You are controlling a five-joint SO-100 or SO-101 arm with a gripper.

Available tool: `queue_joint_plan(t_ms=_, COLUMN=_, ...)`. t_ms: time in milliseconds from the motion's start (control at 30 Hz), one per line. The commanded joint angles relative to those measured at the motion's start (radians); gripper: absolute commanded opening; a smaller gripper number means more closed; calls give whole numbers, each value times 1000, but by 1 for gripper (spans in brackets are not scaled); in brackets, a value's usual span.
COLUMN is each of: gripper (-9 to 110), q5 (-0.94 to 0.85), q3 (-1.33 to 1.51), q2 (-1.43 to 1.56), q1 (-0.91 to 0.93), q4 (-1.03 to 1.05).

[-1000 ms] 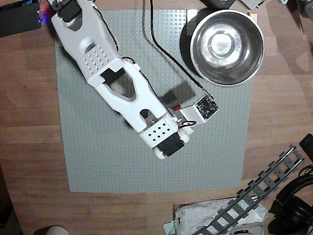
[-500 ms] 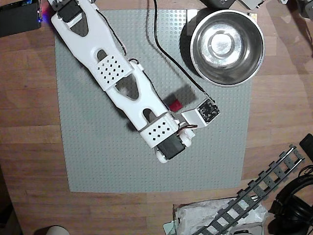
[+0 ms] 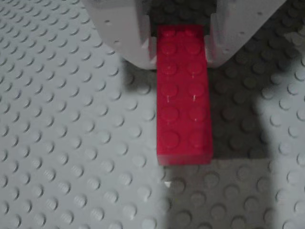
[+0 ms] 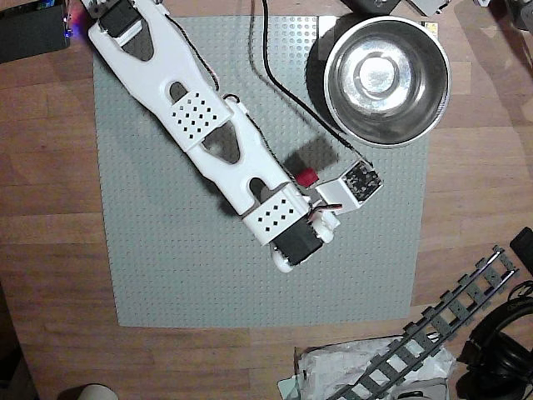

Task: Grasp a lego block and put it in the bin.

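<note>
A: What do you see, largest first?
B: Your grey studded baseplate (image 4: 166, 250), then the shiny steel bin (image 4: 386, 79) at its top right corner in the overhead view.
A: And the lego block (image 3: 184, 90)?
B: Red, two studs wide, long, lying on the baseplate; your gripper (image 3: 181, 36) clamps its far end.

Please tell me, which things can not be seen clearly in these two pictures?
- Brick: its far end is visible between the fingers in the wrist view; in the overhead view the arm covers most of it.
- Fingers: cut off by the top edge in the wrist view; whether they press the brick is unclear.
- Bowl: outside the wrist view.
- Rail: cut by the bottom edge in the overhead view.
</note>
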Motion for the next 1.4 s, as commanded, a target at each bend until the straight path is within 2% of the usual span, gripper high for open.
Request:
queue_joint_plan(t_ms=0, gripper=0, q5=6, q3=-34, q2=71, q1=-8, q4=14)
queue_joint_plan(t_ms=300, gripper=0, q5=6, q3=121, q2=273, q1=-21, q4=15)
queue_joint_plan(t_ms=733, gripper=0, q5=49, q3=506, q2=683, q1=-54, q4=15)
queue_joint_plan(t_ms=933, gripper=0, q5=130, q3=611, q2=804, q1=-144, q4=15)
queue_joint_plan(t_ms=1367, gripper=0, q5=400, q3=663, q2=756, q1=-428, q4=15)
